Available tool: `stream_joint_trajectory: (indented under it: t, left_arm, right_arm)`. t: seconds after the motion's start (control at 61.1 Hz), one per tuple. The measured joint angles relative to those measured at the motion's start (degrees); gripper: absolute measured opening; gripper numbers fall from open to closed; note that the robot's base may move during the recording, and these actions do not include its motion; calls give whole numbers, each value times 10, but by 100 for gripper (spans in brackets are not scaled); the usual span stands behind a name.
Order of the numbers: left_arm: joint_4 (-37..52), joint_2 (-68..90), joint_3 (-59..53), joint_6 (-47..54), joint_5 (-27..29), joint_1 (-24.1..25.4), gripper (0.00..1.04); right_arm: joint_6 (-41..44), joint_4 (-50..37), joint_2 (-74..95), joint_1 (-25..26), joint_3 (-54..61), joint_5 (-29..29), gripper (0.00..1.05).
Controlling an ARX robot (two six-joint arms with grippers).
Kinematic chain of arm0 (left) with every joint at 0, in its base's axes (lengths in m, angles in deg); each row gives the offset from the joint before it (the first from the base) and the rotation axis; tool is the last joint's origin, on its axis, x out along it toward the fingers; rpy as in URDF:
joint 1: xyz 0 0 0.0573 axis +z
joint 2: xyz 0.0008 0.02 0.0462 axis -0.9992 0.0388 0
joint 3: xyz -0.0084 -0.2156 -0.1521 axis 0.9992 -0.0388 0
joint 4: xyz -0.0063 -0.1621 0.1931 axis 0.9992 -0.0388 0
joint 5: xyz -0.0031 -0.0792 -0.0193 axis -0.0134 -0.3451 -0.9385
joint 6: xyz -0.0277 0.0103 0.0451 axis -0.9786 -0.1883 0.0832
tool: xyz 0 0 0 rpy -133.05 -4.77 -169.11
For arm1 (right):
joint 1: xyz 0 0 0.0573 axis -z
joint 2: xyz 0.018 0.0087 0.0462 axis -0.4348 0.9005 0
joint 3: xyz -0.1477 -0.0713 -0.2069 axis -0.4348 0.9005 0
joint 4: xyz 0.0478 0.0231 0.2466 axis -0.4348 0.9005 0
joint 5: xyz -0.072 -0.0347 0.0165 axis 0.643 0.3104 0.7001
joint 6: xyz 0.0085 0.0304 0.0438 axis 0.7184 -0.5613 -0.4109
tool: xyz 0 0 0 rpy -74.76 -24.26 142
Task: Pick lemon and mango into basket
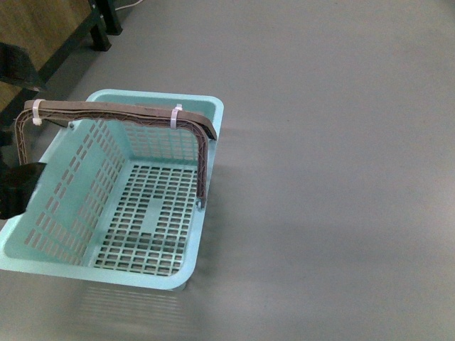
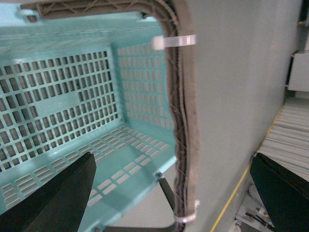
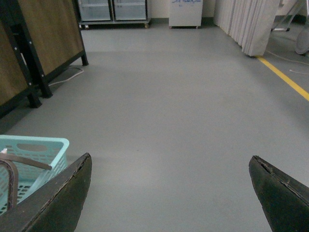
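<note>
Left fingers [image 2: 53, 198] are spread, empty, near the light teal slotted plastic basket [image 1: 106, 268]; right fingers [image 3: 53, 203] are spread, empty, farther from it over grey floor [image 1: 341, 177]. Lemon and mango: not in view; direction undeterminable.

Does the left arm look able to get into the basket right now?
Likely yes: the left gripper sits open close by the basket, whose top is uncovered apart from the upright handle.

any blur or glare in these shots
Front view: soft overall, evenly lit, a faint slotted shadow on the floor by the basket. Left wrist view: basket lattice slightly soft, left gripper fingers dark and blurred. Right wrist view: floor sharp, right gripper fingers in silhouette.
</note>
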Motion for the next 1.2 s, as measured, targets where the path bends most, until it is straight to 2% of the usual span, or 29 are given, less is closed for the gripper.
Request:
stream_joint_trajectory:
  t: [0.213, 0.491, 0.835, 0.884, 0.934, 1.097, 1.196]
  left_arm:
    - [-16, 105, 124, -7, 19, -26, 98]
    - [-88, 183, 248, 0, 28, -41, 98]
    - [-228, 208, 320, 12, 54, -41, 42]
    - [-234, 208, 320, 2, 50, -40, 35]
    - [-222, 197, 309, -18, 40, -37, 23]
    - [-223, 126, 235, -26, 23, -39, 20]
    - [-219, 30, 177, -21, 18, -43, 20]
  right_arm:
    - [0, 0, 0, 0, 0, 0, 96]
    - [0, 0, 0, 0, 0, 0, 96]
    - [0, 0, 0, 0, 0, 0, 96]
    - [0, 0, 0, 0, 0, 0, 96]
    - [0, 0, 0, 0, 0, 0, 96]
    - [0, 0, 0, 0, 0, 0, 96]
    - [0, 0, 0, 0, 0, 0, 96]
